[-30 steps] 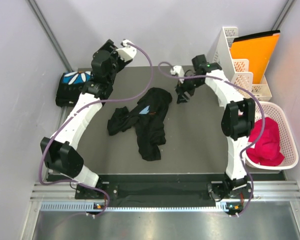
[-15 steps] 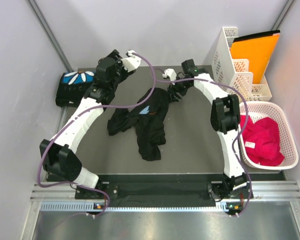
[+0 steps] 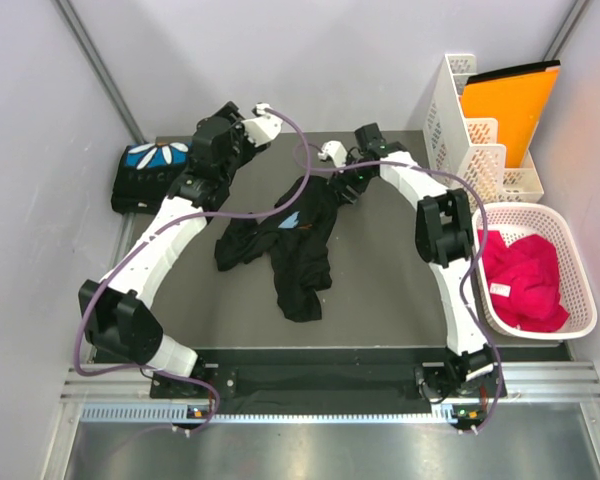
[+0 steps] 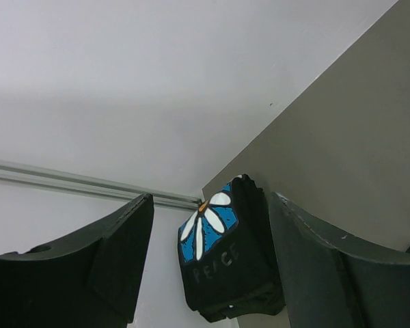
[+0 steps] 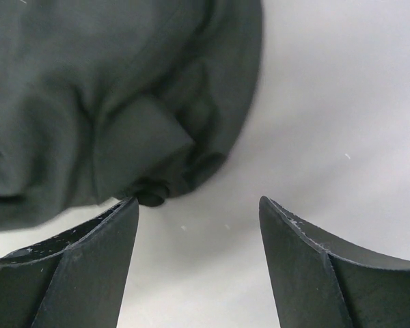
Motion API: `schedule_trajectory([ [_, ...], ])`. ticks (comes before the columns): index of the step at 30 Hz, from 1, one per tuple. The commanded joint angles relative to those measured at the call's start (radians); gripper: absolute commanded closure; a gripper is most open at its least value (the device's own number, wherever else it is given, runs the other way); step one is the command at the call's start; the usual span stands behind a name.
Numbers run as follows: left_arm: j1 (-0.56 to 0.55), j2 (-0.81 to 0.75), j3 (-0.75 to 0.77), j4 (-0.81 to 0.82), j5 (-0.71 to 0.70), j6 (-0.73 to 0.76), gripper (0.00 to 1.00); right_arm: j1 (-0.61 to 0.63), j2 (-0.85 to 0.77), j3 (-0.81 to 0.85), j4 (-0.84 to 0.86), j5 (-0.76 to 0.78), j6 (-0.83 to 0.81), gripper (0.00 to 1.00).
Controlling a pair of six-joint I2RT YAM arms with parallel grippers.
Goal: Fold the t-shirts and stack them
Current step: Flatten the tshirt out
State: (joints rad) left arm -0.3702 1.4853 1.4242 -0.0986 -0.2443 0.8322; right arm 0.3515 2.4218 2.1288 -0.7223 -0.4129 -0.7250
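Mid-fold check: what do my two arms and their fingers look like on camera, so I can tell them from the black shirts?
The left arm and right arm have white curved links and black joint housings. A purple cable loops along each. The left fingers and right fingers are broad matte-black wedges with pale scuff specks.

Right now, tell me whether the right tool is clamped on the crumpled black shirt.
No. In the right wrist view the right tool stands open over the table, the crumpled black shirt lying beyond its tips.
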Motion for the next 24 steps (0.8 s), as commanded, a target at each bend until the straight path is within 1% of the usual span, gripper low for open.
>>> schedule_trajectory([
  [1, -0.006, -0.037, -0.018, 0.042, -0.007, 0.022, 0.27, 0.052, 0.008, 0.054, 0.015, 0.008, -0.019, 0.29],
  [5, -0.004, -0.034, -0.022, 0.045, -0.003, 0.021, 0.27, 0.076, 0.017, 0.072, -0.003, 0.029, -0.037, 0.29],
  [7, -0.006, -0.036, -0.024, 0.046, 0.002, 0.018, 0.27, 0.090, 0.025, 0.080, -0.005, 0.055, -0.048, 0.34],
  [8, -0.006, -0.036, -0.025, 0.048, 0.002, 0.018, 0.27, 0.093, 0.034, 0.082, -0.003, 0.066, -0.048, 0.40],
  [9, -0.006, -0.037, -0.027, 0.050, 0.005, 0.016, 0.27, 0.096, 0.039, 0.089, -0.005, 0.072, -0.047, 0.53],
  [10, -0.004, -0.039, -0.031, 0.051, 0.007, 0.019, 0.27, 0.098, 0.040, 0.092, -0.008, 0.080, -0.045, 0.59],
  [11, -0.004, -0.042, -0.033, 0.053, 0.010, 0.019, 0.27, 0.099, 0.051, 0.097, -0.011, 0.089, -0.045, 0.67],
  [12, -0.004, -0.048, -0.036, 0.054, 0.014, 0.024, 0.27, 0.099, 0.056, 0.103, -0.017, 0.098, -0.044, 0.82],
  [14, -0.004, -0.056, -0.048, 0.057, 0.023, 0.031, 0.27, 0.101, 0.063, 0.106, -0.023, 0.121, -0.033, 1.00],
  [20, -0.004, -0.083, -0.088, 0.083, 0.063, 0.056, 0.27, 0.098, 0.028, 0.057, -0.011, 0.161, -0.005, 1.00],
  [23, -0.003, -0.085, -0.096, 0.088, 0.071, 0.050, 0.27, 0.092, -0.009, 0.034, 0.020, 0.224, 0.012, 1.00],
  [24, -0.004, -0.085, -0.100, 0.088, 0.074, 0.045, 0.27, 0.089, -0.035, 0.026, 0.035, 0.279, 0.015, 1.00],
])
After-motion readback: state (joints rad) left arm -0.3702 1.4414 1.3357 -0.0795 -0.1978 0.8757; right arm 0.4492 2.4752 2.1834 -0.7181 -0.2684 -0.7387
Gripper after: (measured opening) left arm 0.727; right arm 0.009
